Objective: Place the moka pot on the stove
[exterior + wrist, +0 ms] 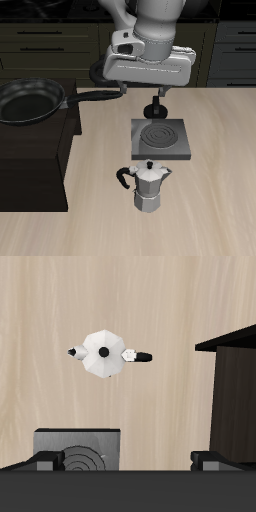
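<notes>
The silver moka pot (150, 186) stands upright on the table near the front edge, its black handle sticking out to one side. It shows from above in the wrist view (103, 352). The stove (158, 140), a dark-grey square plate with a spiral burner ring, lies just behind the pot and apart from it; part of it shows in the wrist view (78, 451). My gripper (158, 110) hangs above the stove's back edge, well above and behind the pot. In the wrist view the gripper (128, 460) is open and empty, its fingers (45, 459) wide apart.
A large black cabinet block (35, 160) stands beside the stove and the pot; its corner shows in the wrist view (235, 386). A black frying pan (28, 102) rests on top of it, its handle pointing towards my gripper. Dark drawers line the back.
</notes>
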